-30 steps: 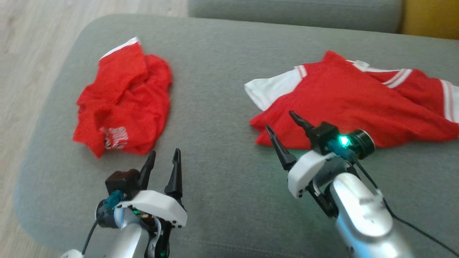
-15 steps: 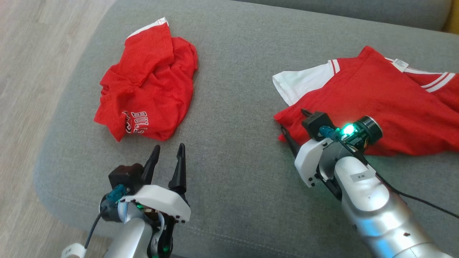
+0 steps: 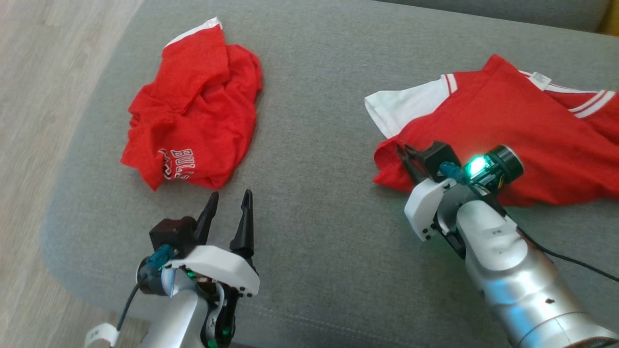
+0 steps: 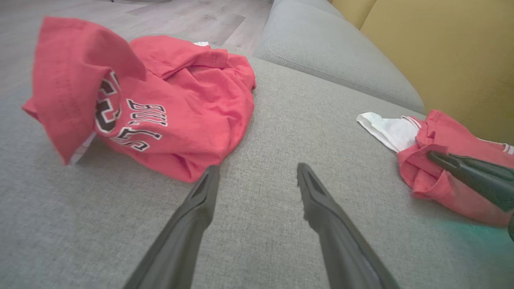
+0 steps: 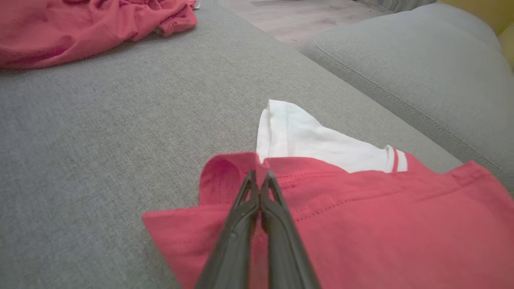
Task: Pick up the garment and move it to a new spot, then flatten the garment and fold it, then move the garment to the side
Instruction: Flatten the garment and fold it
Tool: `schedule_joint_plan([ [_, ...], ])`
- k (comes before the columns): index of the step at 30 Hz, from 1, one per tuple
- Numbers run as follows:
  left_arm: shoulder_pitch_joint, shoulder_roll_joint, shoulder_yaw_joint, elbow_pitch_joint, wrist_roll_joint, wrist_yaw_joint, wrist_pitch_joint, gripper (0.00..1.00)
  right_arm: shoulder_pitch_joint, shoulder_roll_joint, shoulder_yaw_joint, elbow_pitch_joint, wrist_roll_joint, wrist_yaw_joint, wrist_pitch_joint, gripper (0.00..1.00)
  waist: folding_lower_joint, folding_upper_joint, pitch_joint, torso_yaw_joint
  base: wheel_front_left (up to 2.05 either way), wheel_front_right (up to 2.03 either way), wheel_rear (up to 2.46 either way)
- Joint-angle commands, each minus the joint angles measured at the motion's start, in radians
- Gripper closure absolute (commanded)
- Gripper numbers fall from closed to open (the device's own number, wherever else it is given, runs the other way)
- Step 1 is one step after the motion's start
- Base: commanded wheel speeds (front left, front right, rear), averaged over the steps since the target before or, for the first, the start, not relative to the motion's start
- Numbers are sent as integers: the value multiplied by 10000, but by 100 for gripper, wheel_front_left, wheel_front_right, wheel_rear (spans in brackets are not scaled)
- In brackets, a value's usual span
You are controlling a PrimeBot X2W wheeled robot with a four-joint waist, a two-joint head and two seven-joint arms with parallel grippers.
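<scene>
Where the right hand (image 3: 404,153) meets the garment (image 3: 512,121), I see its two fingers pressed together on a raised fold of the red hem, just beside the white sleeve (image 3: 399,104). The garment lies spread on the right part of the grey sofa cushion (image 3: 314,232). My left hand (image 3: 230,194) hovers with fingers moderately apart, holding nothing. It is near the lower edge of a crumpled red shirt (image 3: 198,111) lettered BULLS, which lies well apart from the garment on the cushion's left.
</scene>
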Motion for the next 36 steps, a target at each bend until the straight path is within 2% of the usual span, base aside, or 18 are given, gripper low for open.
schedule_joint_plan([
  [1,-371,30,389,-265,3,12,-124,0,-316,214,100,-262,62,21,-133,100,0,0,-41,-61,0,0,0],
  [7,-279,30,516,-162,73,-28,-124,0,17,224,77,-848,837,21,-603,100,0,0,-398,-596,0,0,0],
  [13,-21,30,766,-196,223,11,-124,0,788,225,-361,-2212,1395,21,-751,100,0,0,-858,-1575,0,0,0],
  [16,90,30,933,-223,289,-3,-124,0,1453,226,-1019,-3213,1355,21,-601,100,0,0,-1030,-2127,0,0,0],
  [18,188,30,1089,-264,370,-30,-124,0,2318,207,-1843,-4414,1261,21,-256,100,0,0,-1170,-2698,0,0,0],
  [24,284,30,1126,-326,433,-73,-124,0,4110,-178,-3606,-6566,1264,21,757,100,0,0,-1300,-3598,0,0,0],
  [29,265,30,1012,-291,471,-105,-124,0,4857,-563,-4794,-7139,1174,21,1281,100,0,0,-1322,-3992,0,0,0],
  [36,235,30,1015,-221,559,-172,-124,0,4921,-1034,-5983,-7108,727,21,1649,100,0,0,-1301,-4062,0,0,0],
])
